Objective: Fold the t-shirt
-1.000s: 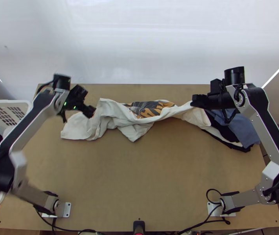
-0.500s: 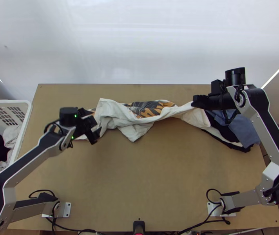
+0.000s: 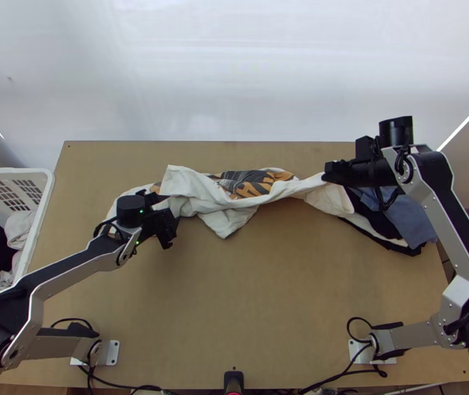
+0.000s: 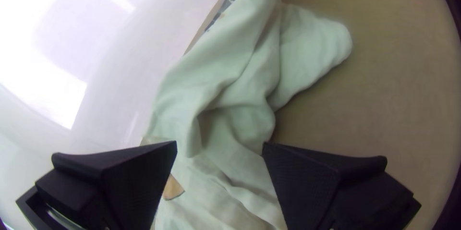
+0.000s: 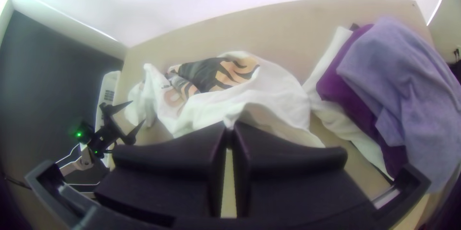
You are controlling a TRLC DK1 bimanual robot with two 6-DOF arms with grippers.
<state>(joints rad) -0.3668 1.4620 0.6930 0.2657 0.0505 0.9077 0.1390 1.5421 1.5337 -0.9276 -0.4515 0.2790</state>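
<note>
– Fingers (image 5: 288, 153) of right gripper (image 5: 229, 127)?
– Pinched together on a peak of white t-shirt (image 3: 221, 204).
– Left gripper (image 4: 220, 142)?
– Spread wide over crumpled white fabric, gripping nothing visible.
– Progress?
– Early, by the look. Bunched in a ragged strip across far part of table (image 3: 254, 289). Soft, twisted, no clean fold; orange-and-dark print half buried. Left to do: probably catch second edge, spread flat, then fold.
– Beyond?
– Blue-grey cloth (image 3: 406, 214) by right end, slotted plastic basket (image 3: 4, 174) off to left.
</note>
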